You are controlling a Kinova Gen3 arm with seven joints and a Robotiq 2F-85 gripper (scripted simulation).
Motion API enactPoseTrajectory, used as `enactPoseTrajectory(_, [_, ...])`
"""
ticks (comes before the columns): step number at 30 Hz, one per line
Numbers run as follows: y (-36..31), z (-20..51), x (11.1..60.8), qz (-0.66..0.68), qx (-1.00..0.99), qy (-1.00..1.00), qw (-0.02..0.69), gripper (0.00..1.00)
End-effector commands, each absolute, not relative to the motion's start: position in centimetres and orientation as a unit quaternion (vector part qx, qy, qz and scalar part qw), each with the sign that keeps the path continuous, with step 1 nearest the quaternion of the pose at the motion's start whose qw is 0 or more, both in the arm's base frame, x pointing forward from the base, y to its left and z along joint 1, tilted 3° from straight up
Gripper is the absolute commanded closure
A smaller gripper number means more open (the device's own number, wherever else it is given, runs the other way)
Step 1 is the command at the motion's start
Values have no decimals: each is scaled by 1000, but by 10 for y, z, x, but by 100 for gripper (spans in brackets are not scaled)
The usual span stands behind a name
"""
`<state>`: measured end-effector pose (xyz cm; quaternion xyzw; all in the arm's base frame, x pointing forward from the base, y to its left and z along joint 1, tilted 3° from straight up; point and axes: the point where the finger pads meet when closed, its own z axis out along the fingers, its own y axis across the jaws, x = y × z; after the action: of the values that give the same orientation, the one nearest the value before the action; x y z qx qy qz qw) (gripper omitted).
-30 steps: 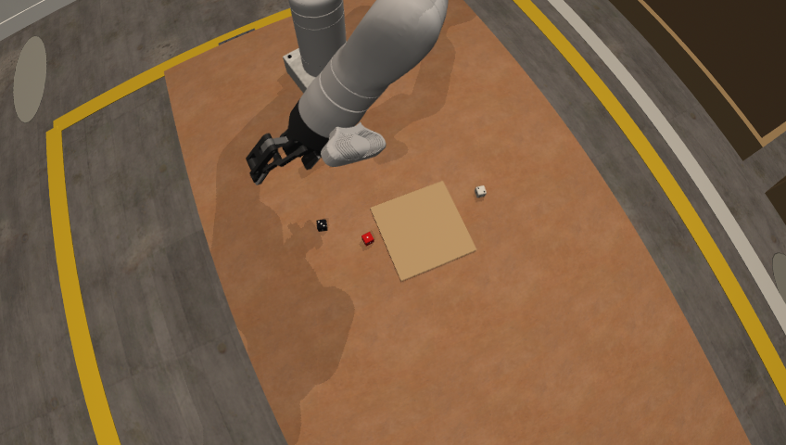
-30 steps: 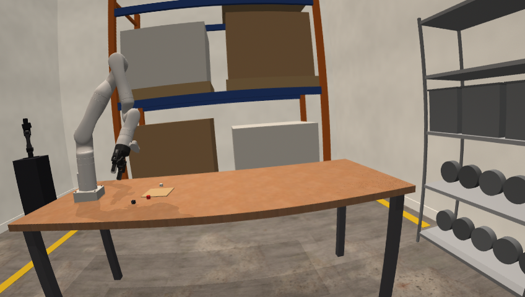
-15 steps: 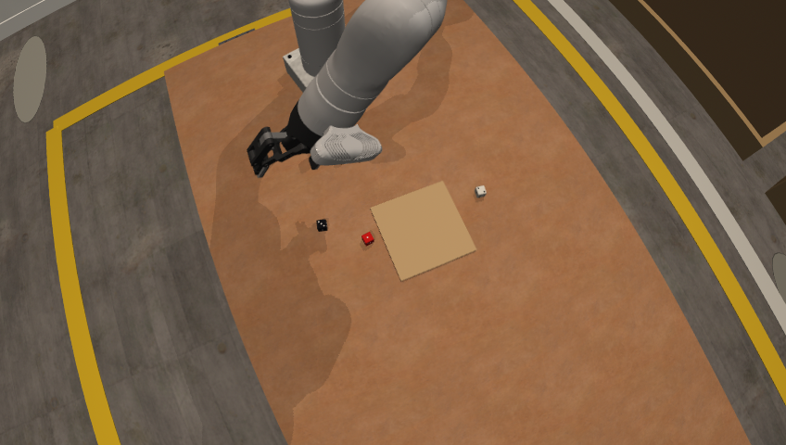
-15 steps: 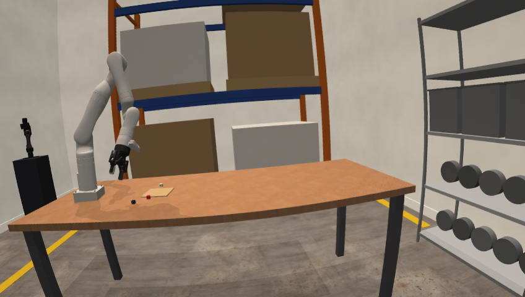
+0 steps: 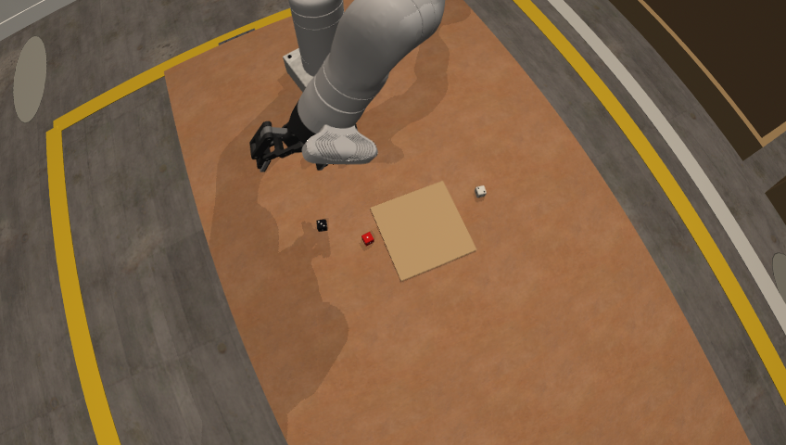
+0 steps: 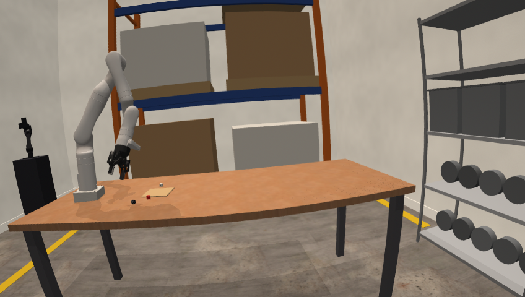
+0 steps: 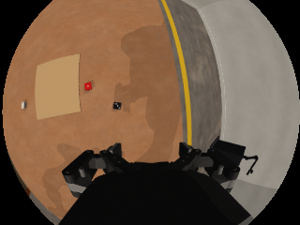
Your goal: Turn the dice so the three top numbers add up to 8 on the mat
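A tan square mat (image 5: 422, 230) lies flat on the wooden table. A red die (image 5: 367, 237) sits on the table just off the mat's left edge. A black die (image 5: 322, 224) sits further left, apart from the mat. A white die (image 5: 480, 190) sits on the table off the mat's right corner. None of the three dice is on the mat. My gripper (image 5: 264, 147) is open and empty, held high above the table near the arm's base, well away from the dice. In the wrist view I see the mat (image 7: 58, 86), the red die (image 7: 88, 86), the black die (image 7: 116, 105) and the white die (image 7: 24, 104).
The arm's base (image 6: 88, 193) stands at the table's left end. A black stand (image 6: 33, 182) is beside the table. Shelving with boxes is behind the table, and a rack with grey cylinders (image 6: 478, 206) is to the right.
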<state>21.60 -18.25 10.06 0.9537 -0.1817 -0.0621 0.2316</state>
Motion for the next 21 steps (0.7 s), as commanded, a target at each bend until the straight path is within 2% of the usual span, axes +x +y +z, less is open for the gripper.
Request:
enactPoseTrajectory(1, [-183, 101, 217, -59, 952, -195, 227, 0])
enactPoseTrajectory(21, [-175, 100, 218, -46, 940, -273, 200, 0])
